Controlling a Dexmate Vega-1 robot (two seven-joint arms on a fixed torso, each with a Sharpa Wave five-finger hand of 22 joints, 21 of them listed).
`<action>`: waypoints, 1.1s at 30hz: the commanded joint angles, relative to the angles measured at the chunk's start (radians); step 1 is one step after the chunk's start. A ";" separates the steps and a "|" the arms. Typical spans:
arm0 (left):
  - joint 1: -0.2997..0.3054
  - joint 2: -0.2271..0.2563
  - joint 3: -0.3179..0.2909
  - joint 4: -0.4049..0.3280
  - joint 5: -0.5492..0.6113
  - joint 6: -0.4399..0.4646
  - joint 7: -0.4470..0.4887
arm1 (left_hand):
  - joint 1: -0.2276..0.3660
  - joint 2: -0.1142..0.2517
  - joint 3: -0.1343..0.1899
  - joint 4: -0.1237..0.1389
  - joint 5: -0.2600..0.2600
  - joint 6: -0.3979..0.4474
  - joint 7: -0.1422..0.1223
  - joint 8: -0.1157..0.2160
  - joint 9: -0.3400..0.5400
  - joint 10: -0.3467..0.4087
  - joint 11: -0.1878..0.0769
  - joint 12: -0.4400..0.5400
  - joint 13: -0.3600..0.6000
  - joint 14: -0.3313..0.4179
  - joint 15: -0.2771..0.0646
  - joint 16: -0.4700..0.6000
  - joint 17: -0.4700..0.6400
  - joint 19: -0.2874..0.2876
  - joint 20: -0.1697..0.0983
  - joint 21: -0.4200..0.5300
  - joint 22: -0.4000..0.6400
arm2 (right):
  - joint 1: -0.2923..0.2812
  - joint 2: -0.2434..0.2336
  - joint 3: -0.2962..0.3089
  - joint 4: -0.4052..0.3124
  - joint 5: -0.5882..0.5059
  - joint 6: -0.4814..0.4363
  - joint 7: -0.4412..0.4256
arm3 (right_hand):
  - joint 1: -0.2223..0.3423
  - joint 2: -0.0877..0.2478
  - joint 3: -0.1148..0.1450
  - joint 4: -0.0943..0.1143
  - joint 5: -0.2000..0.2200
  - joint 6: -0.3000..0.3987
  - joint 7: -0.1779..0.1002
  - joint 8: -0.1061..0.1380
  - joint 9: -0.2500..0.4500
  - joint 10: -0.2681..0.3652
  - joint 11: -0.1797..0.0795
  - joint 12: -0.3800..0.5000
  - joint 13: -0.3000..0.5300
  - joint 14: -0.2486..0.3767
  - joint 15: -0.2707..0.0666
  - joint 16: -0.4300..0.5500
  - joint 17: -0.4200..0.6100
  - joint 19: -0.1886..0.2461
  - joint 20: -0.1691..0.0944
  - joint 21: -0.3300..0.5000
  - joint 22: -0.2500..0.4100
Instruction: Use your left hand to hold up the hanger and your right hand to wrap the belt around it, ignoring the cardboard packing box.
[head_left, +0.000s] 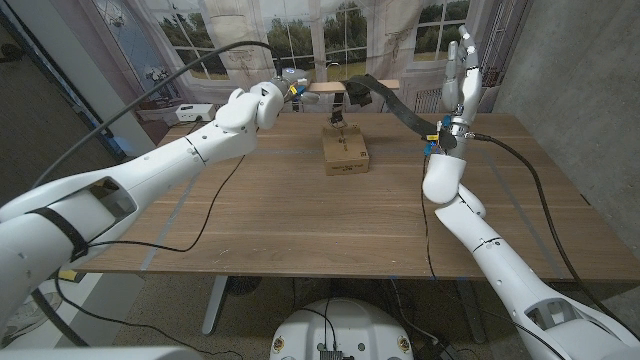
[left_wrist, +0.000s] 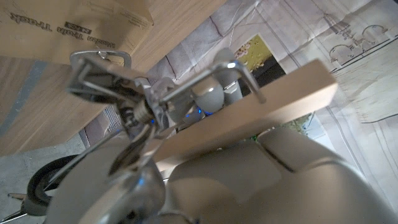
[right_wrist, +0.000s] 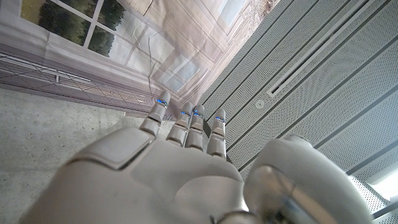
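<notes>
My left hand (head_left: 255, 104) is raised over the table's far left and grips the wooden hanger (head_left: 328, 87), whose bar reaches right. In the left wrist view the hanger's pale bar (left_wrist: 261, 102) and its metal clip (left_wrist: 106, 71) lie just past my fingers. The dark belt (head_left: 392, 103) is draped over the bar and slopes down to the right, ending near my right wrist. A short dark piece (head_left: 338, 122) hangs below the bar. My right hand (head_left: 462, 68) stands high with fingers straight up, holding nothing; its palm side (right_wrist: 180, 155) is bare.
A small cardboard box (head_left: 345, 150) lies on the wooden table (head_left: 300, 215) beneath the hanger, and its printed side (left_wrist: 68, 28) is in the left wrist view. White boxes (head_left: 185, 112) sit at the far left edge. Cables trail across the table.
</notes>
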 joint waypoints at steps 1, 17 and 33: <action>-0.003 0.017 0.020 -0.001 -0.008 0.044 -0.118 | 0.008 0.001 -0.005 0.001 0.000 0.004 0.006 0.004 -0.001 -0.004 -0.006 0.007 0.001 -0.003 -0.001 0.001 0.001 0.000 -0.068 -0.001 0.002 | 0.011 0.001 -0.014 0.017 -0.003 0.017 -0.003 | -0.005 0.001 0.000 -0.005 0.010 0.009 0.002 0.005 0.000 0.011 0.005 0.005 -0.002 0.011 -0.003 0.006 -0.001 0.007 -0.002 -0.005 0.000; -0.053 0.006 0.079 0.037 0.018 0.100 -0.290 | 0.010 -0.001 -0.005 0.000 0.000 0.004 0.006 -0.007 -0.021 -0.013 -0.004 0.007 0.001 -0.006 -0.001 -0.006 -0.002 -0.002 -0.063 -0.002 -0.003 | 0.023 0.009 -0.023 0.049 -0.007 0.045 -0.017 | -0.007 0.008 -0.001 -0.007 0.021 0.015 0.005 0.004 0.000 0.018 0.003 0.006 -0.009 0.022 -0.001 0.009 -0.014 0.016 -0.005 -0.014 0.000; -0.110 -0.044 0.146 0.149 0.021 0.128 -0.412 | 0.030 -0.003 -0.002 -0.017 -0.010 0.069 0.017 -0.029 -0.078 -0.020 -0.004 0.011 0.001 -0.014 -0.001 -0.023 -0.015 -0.010 -0.063 0.001 -0.015 | 0.031 0.016 -0.026 0.071 -0.011 0.067 -0.029 | -0.008 0.014 -0.002 -0.009 0.030 0.019 0.006 0.003 0.000 0.025 0.006 0.006 -0.015 0.034 0.002 0.013 -0.025 0.024 -0.007 -0.022 0.001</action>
